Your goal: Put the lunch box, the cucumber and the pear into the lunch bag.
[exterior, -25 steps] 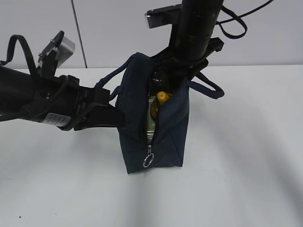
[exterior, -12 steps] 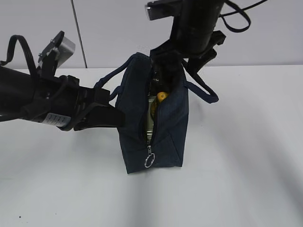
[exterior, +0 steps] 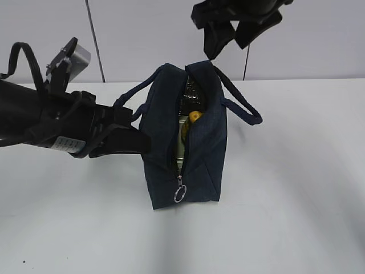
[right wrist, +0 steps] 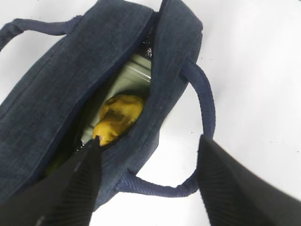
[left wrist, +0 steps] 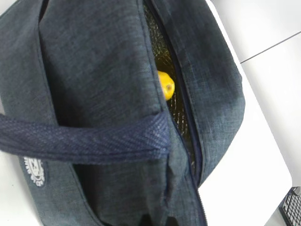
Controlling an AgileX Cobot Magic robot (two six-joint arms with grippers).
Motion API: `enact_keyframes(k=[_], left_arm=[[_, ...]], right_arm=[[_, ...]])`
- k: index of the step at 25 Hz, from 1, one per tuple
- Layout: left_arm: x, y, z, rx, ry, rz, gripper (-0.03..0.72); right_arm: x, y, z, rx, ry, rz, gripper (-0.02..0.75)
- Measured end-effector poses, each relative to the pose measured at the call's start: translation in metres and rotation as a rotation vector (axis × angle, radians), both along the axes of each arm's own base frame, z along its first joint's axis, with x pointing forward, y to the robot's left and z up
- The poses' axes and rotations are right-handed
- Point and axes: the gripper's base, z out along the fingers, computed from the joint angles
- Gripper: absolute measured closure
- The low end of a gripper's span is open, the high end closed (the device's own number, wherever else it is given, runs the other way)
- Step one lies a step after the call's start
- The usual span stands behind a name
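White table (exterior: 296, 217), pale wall behind with a dark vertical seam. The lunch bag (exterior: 202, 154) is stood upright near the middle of the table, navy fabric, zipper open along the top and partway down the near end, metal ring pull (exterior: 179, 194) hanging low. The pear (right wrist: 115, 115) is seen inside the bag, yellow with brownish patches, lying on the pale green lid of the lunch box (right wrist: 136, 73). The cucumber cannot be made out with certainty. Foil lining is glimpsed in the left wrist view.

The left gripper (exterior: 134, 140) is pressed against the bag's left side, jaws closed, apparently pinching the fabric near the left handle (left wrist: 84, 139); the grip itself is hidden. The right gripper (right wrist: 146, 179) is held above the bag, clear of it, fingers (right wrist: 70, 188) spread wide and empty.
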Motion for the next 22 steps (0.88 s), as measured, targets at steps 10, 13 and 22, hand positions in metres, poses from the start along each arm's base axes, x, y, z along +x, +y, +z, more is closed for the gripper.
enact_keyframes(k=[10, 13, 22], left_arm=[[0.0, 0.0, 0.0, 0.0, 0.0, 0.0, 0.704], [0.0, 0.0, 0.0, 0.0, 0.0, 0.0, 0.704], [0.0, 0.0, 0.0, 0.0, 0.0, -0.001, 0.704]], right_arm=[[-0.061, -0.028, -0.001, -0.024, 0.058, 0.024, 0.267], [-0.083, -0.034, -0.012, 0.026, 0.064, 0.027, 0.29], [-0.132, -0.046, -0.05, 0.192, 0.102, -0.028, 0.378]])
